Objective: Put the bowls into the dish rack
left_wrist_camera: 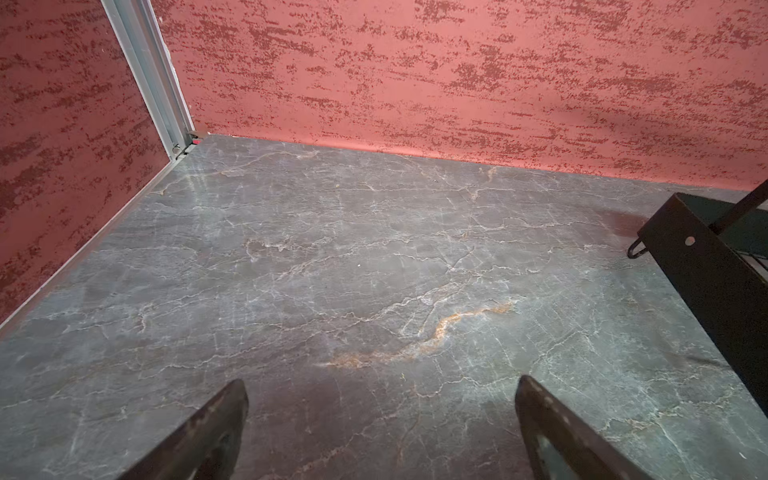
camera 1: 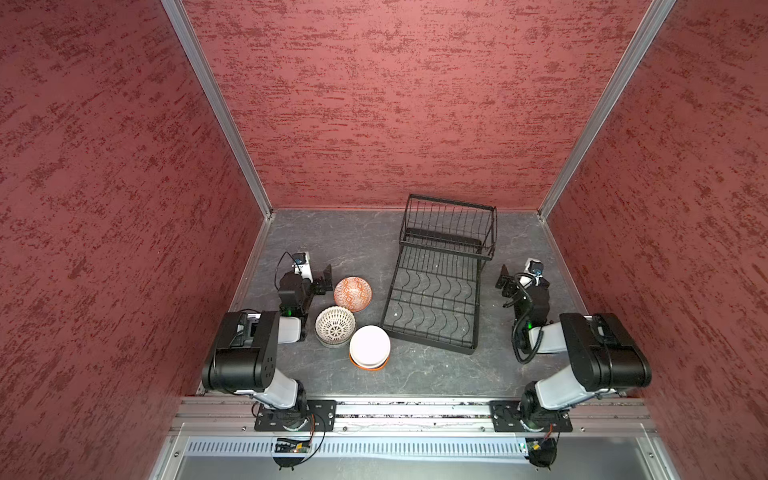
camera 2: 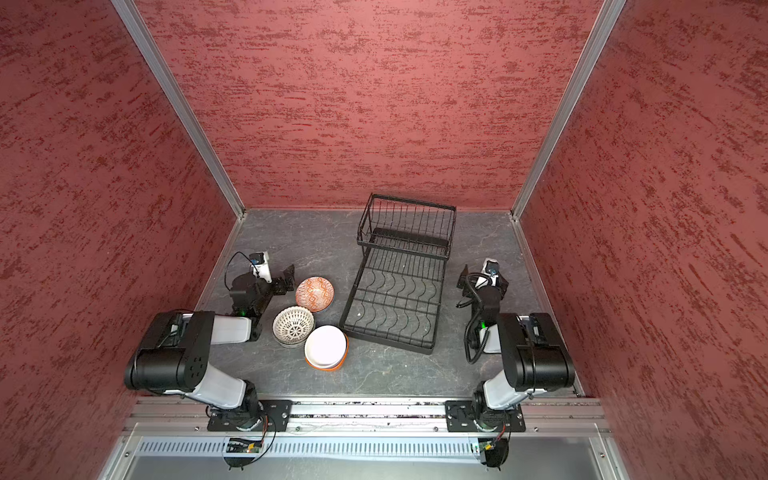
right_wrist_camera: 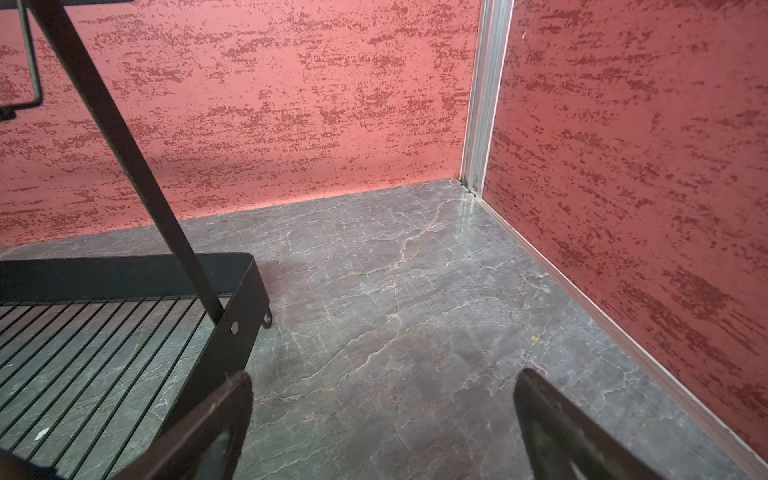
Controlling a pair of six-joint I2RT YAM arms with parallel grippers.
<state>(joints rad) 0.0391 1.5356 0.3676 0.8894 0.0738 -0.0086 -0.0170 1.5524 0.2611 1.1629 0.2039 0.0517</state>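
Stacked bowls point(camera 1: 369, 346) just beside dish rack point(camera 1: 434, 296)

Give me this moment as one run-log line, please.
left gripper open, empty; right gripper open, empty; bowls on table; dish rack empty

Arms folded low — elbows raised, left claw point(camera 1: 327, 279) and right claw point(camera 1: 504, 281) forward (jaws wide)
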